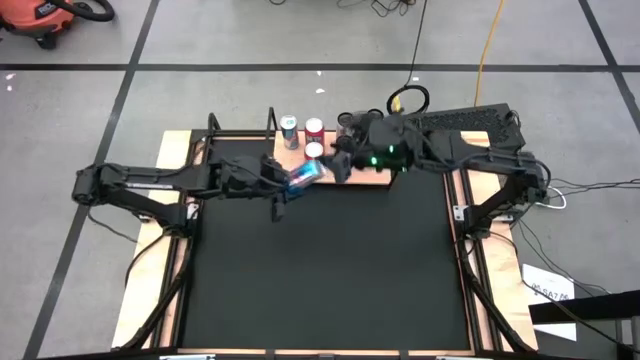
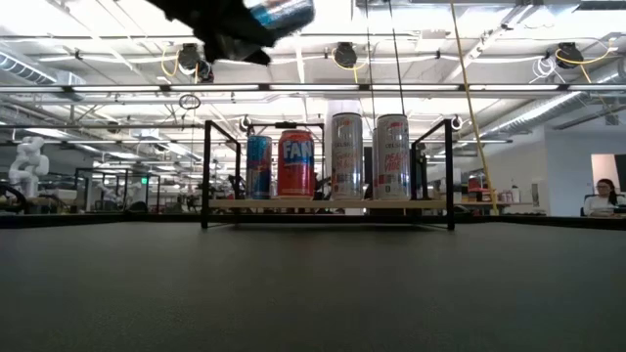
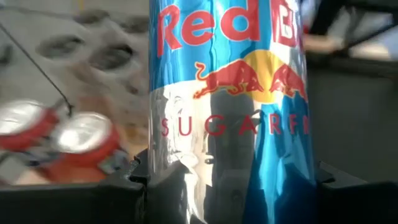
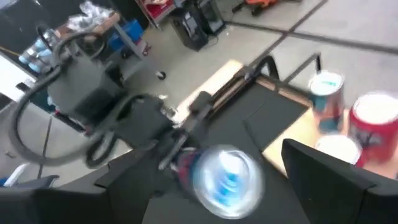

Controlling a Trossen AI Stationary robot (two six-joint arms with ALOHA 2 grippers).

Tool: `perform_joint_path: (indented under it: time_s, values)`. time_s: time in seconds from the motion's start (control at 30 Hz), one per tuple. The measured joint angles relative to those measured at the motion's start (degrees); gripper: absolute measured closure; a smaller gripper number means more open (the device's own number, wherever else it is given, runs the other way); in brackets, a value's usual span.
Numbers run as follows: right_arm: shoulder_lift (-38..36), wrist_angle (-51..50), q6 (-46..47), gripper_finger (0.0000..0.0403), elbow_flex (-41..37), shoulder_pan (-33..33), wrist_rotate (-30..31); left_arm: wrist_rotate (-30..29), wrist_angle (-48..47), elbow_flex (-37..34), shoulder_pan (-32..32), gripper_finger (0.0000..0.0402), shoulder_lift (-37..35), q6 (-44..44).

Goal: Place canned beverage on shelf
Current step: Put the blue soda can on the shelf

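Note:
A blue and silver Red Bull can [image 1: 308, 172] is held by my left gripper [image 1: 288, 182], high above the black tabletop, just in front of the shelf [image 1: 352, 180]. It fills the left wrist view [image 3: 230, 106] and shows at the top of the low view [image 2: 281, 14]. The shelf's light-wood board [image 2: 333, 204] bears several upright cans [image 2: 296, 164] between black uprights. My right gripper [image 1: 338, 163] is open over the shelf, right beside the can's far end [image 4: 227, 180]. I cannot tell whether it touches the can. My left gripper pinches the can's round side wall [image 3: 163, 186] between its two fingers [image 3: 138, 182], one on each side, lying across the can. The can is lifted clear of the table and the shelf. It is tilted far over, with one end toward the right gripper.
On the shelf stand a blue can [image 2: 258, 166], two red cans, and several tall silver cans [image 2: 346, 156]. Light-wood strips [image 1: 150, 250] edge the black tabletop [image 1: 320, 270]. A person sits in the room behind at the right [image 2: 604, 196].

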Motion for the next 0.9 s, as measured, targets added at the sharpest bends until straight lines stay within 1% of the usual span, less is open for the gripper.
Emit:
perform_joint_path:
  time_s: [0.1,0.17,0.33,0.4,0.5,0.6,0.7,0.9]
  values:
    - [0.0,1.8,-2.1,0.0078,0.0,-3.0,-3.4,-1.6,4.1,-3.2,2.4,0.0193,-4.9,-0.8]
    - [0.3,4.2,-3.6,0.0078,0.0,-4.7,-6.1,-2.8,6.1,-4.7,3.5,0.0193,-6.9,-0.8]
    - [4.5,15.8,-10.8,0.0078,0.1,-6.1,-9.9,-4.6,8.9,-5.1,5.6,0.0193,-7.5,2.1]
    - [6.2,20.0,-12.4,0.0078,0.0,-6.1,-10.1,-5.2,9.0,-5.1,6.4,0.0193,-7.3,2.8]
    - [7.6,21.3,-12.8,0.0078,0.0,-6.0,-10.0,-5.2,9.7,-5.1,6.9,0.019,-7.3,2.8]
    - [8.4,20.3,-12.1,0.0078,0.0,-6.3,-9.8,-6.1,9.6,-5.1,7.2,0.0185,-7.3,3.2]
    - [9.1,19.9,-10.5,0.0078,0.0,-6.3,-9.6,-6.5,8.8,-5.1,7.1,0.0189,-7.3,3.1]
    - [9.6,19.6,-10.1,0.0078,0.1,-6.3,-9.6,-6.2,8.6,-5.1,7.1,0.019,-7.3,2.7]
